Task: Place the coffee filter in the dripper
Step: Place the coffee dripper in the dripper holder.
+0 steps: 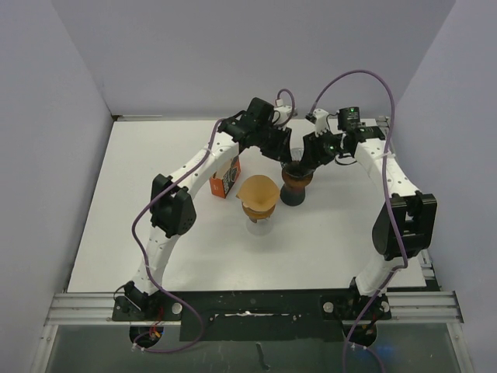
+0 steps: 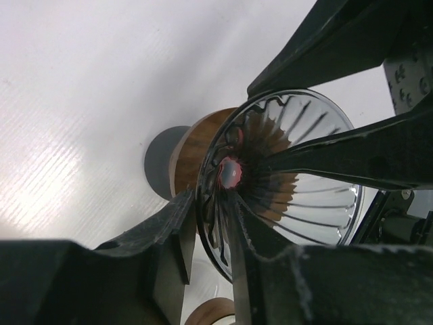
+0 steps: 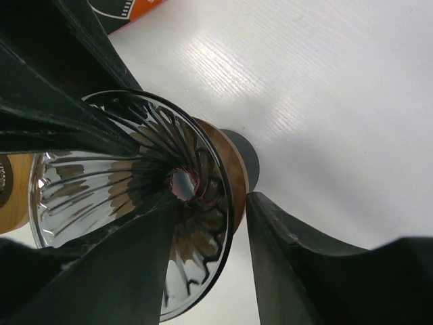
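Observation:
A glass dripper point(image 1: 295, 186) with a wooden collar and a dark base stands on the white table right of centre. It fills the left wrist view point(image 2: 318, 203) and the right wrist view point(image 3: 81, 183). My left gripper point(image 1: 284, 158) point(image 2: 210, 220) has one finger inside the glass cone and one outside, slightly open around the rim. My right gripper point(image 1: 307, 159) point(image 3: 213, 210) straddles the opposite rim with a gap at its outer finger. A brown paper coffee filter point(image 1: 258, 191) sits open in a second glass stand just left of the dripper.
An orange box point(image 1: 225, 180) lies under the left arm's forearm, left of the filter; its corner shows in the right wrist view point(image 3: 128, 13). A wooden round edge point(image 2: 211, 311) shows below the left fingers. White walls close in the table on three sides.

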Motion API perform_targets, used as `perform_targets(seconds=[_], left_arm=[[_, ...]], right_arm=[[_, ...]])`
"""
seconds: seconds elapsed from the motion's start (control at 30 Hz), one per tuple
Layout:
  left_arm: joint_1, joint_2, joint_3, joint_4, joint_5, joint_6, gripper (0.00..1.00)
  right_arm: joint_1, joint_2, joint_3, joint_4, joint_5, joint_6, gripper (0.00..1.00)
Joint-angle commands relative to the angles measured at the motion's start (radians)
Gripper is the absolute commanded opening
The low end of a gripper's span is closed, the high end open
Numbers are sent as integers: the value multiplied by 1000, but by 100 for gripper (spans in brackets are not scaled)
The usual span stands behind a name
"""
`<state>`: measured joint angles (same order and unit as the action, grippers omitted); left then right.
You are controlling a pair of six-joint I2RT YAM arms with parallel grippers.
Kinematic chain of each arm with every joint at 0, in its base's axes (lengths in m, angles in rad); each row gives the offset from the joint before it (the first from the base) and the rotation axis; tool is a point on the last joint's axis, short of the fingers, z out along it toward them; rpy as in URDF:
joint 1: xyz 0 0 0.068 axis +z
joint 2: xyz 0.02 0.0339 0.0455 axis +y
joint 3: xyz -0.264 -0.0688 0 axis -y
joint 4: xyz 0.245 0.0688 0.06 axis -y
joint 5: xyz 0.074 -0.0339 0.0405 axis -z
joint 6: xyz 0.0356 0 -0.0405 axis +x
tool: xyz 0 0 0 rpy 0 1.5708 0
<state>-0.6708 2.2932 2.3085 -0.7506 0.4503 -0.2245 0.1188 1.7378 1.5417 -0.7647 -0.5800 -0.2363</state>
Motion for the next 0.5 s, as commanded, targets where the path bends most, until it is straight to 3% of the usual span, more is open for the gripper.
perform_targets(seconds=[0.0, 0.3, 0.47], left_arm=[[8, 3, 57, -36, 14, 20, 27], [16, -44, 81, -18, 69, 16, 43], [26, -75, 86, -22, 69, 40, 47]], right_arm=[[0, -13, 95, -43, -19, -18, 49], [1, -42, 127, -64, 1, -25, 60], [1, -73, 138, -76, 19, -37, 64]])
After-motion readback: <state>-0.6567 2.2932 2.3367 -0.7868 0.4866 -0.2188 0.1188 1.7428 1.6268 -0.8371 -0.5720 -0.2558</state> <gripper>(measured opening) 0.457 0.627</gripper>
